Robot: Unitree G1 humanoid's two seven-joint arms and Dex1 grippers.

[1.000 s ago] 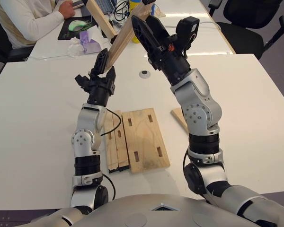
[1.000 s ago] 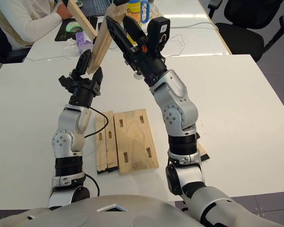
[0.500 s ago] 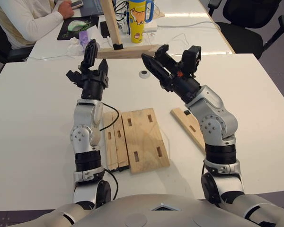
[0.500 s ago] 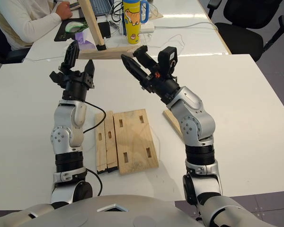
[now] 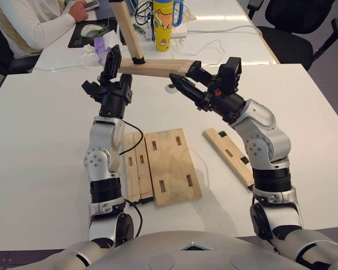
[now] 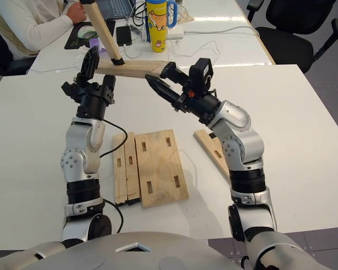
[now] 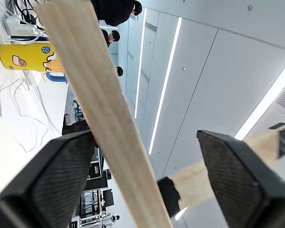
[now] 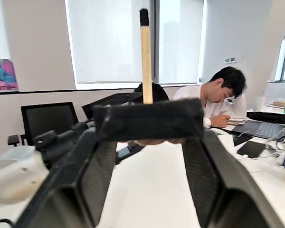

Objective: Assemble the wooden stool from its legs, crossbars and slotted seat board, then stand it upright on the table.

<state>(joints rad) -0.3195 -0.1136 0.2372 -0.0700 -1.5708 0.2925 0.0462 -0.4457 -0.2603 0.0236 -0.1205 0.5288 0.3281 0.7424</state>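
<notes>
My pincers work beyond what lies nearest me: the slotted seat board (image 5: 172,166) and two slotted slats (image 5: 136,166) just beside its left edge, flat on the table (image 5: 39,140), with a loose slotted bar (image 5: 230,154) apart on the right. Farther out, my left pincer (image 5: 118,64) clamps one end of the crossbar (image 5: 152,67) in the air. My right pincer (image 5: 180,72), fingers spread, meets the other end. A second ago the right one held that bar steeply raised. Now the bar lies level, so I judge I'm regripping before any fitting.

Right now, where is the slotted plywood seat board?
Head views: seat board flat on the white table, narrower slotted strips at its left, a slotted bar apart at right.
</notes>
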